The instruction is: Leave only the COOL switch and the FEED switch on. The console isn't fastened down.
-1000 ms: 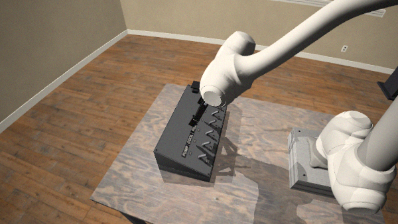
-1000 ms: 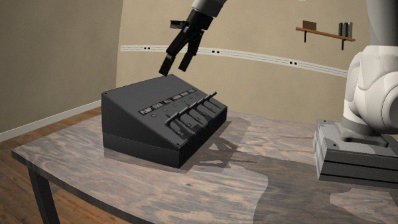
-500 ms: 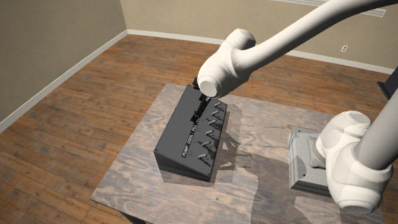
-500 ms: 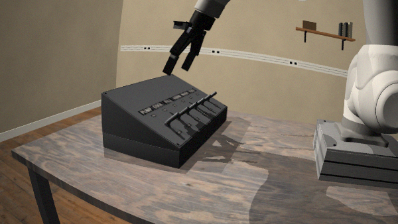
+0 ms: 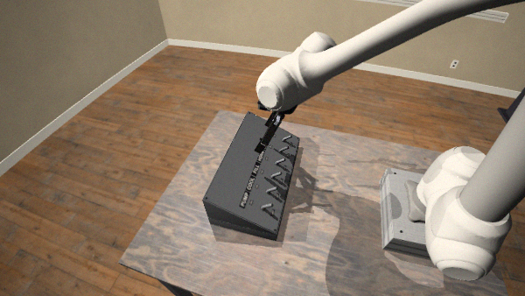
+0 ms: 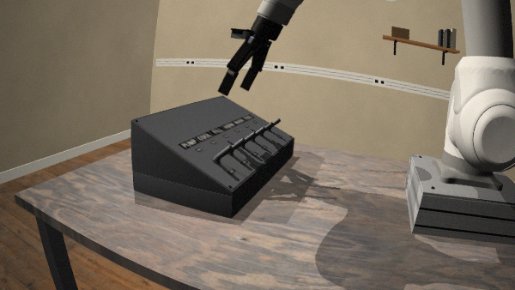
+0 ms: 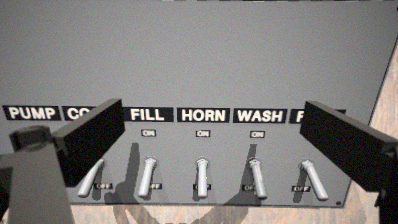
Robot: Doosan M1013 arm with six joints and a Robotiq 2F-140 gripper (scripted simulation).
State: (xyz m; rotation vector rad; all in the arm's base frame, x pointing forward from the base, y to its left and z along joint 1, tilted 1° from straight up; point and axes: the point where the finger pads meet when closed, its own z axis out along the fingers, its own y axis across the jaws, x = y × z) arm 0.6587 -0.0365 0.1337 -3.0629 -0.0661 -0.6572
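While our gripper [image 6: 239, 83] is hanging above the console [image 6: 172, 129] with its fingers spread wide and nothing between them, we are looking straight down at the sloped panel and its row of toggle levers. In the wrist view we are reading PUMP, a half-hidden COOL, FILL, HORN, WASH and the start of FEED, and every lever we can see, including the one at the FEED end [image 7: 314, 179], is leaning toward its OFF mark (the PUMP lever is hidden behind the left finger).

We are judging the levers to be stiff, thin and smooth, the kind that click over with a short push, so we are not planning to pinch them; a fingertip nudging the COOL lever [image 7: 91, 177] near its tip toward ON should be enough.

We are treating the console as a rigid but fairly light box that is sitting loose near the middle of the desk [image 6: 257, 249], well apart from the arm's base [image 6: 418, 232]. A hard sideways shove could slide it, so we are favouring a gentle push angled down into the panel.
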